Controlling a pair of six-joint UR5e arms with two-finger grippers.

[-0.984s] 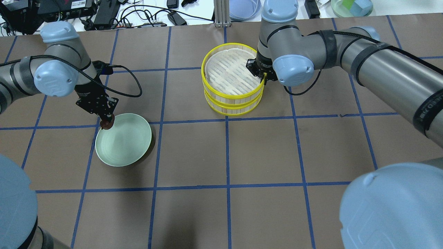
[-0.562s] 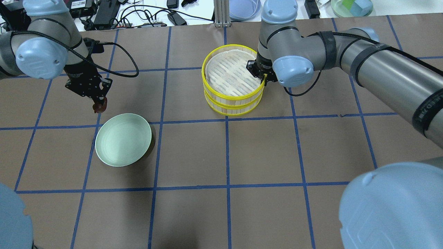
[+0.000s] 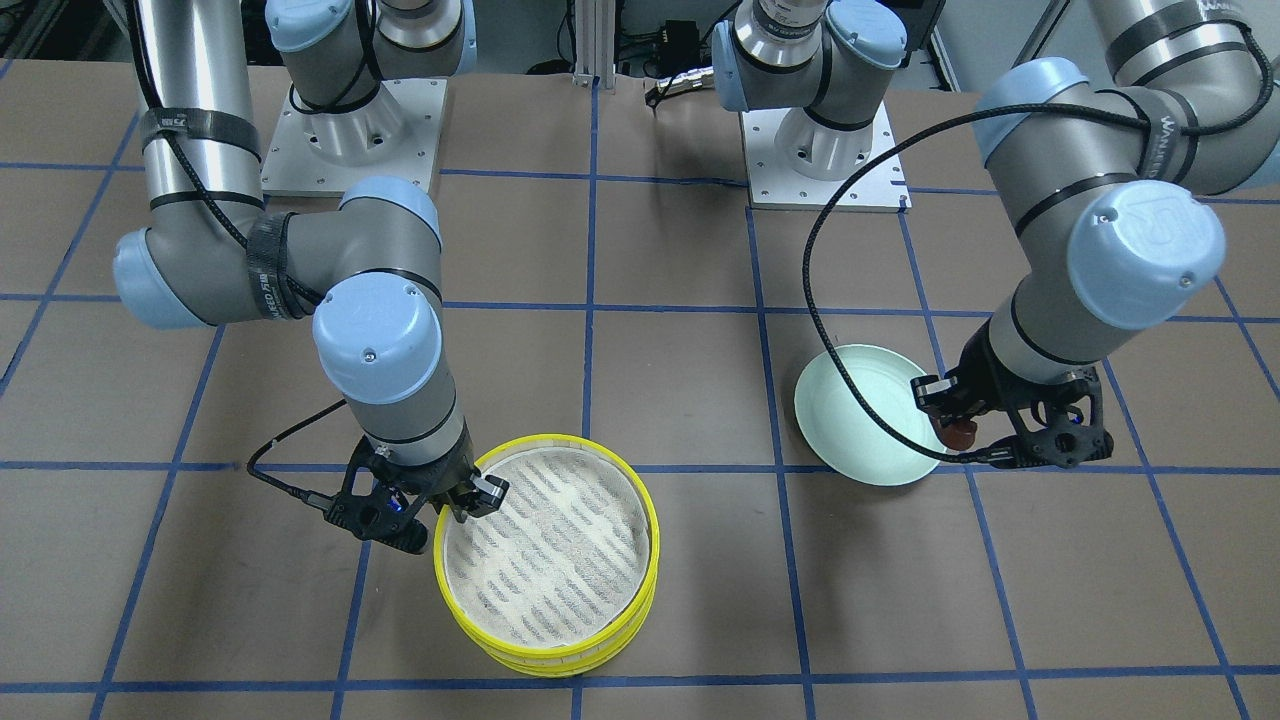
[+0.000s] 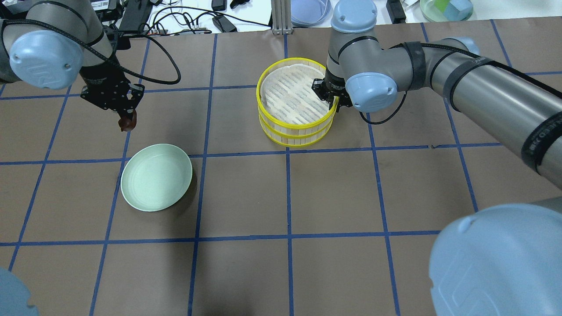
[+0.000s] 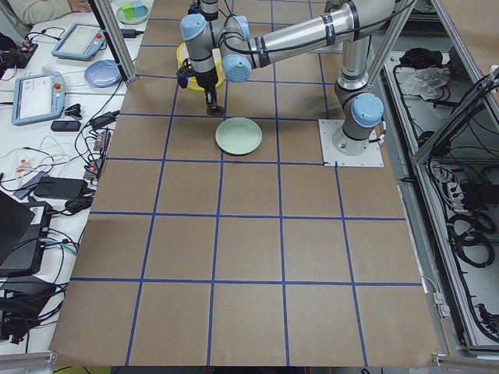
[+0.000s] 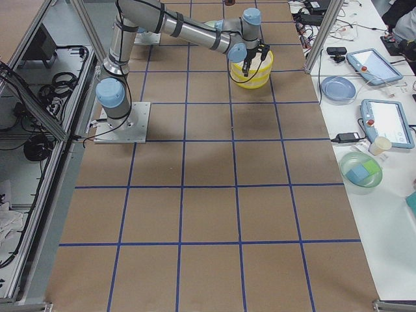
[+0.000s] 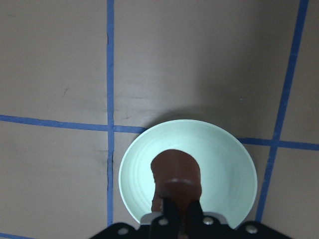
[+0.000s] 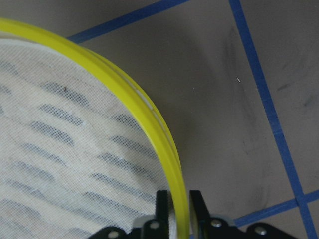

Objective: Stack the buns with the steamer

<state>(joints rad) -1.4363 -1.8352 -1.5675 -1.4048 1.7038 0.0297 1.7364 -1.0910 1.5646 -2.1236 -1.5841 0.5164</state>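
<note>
Above the tabletop point(image 4: 333, 197) beside the green plate point(image 4: 156, 177), the left end effector point(image 4: 126, 116) is clamped on the dark bun point(image 7: 175, 172) — the carrying step, I judge — while the right end effector point(image 4: 328, 94) pinches the top rim of the stacked steamer point(image 4: 295, 131); next the bun needs lowering onto its mesh point(image 4: 287, 94).

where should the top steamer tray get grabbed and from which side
Pinch the top steamer tray by its thin upright wall from straight above, one finger inside, one outside: the rim is narrow enough to straddle, the whole tray too wide to span. The right gripper straddles it so.
</note>
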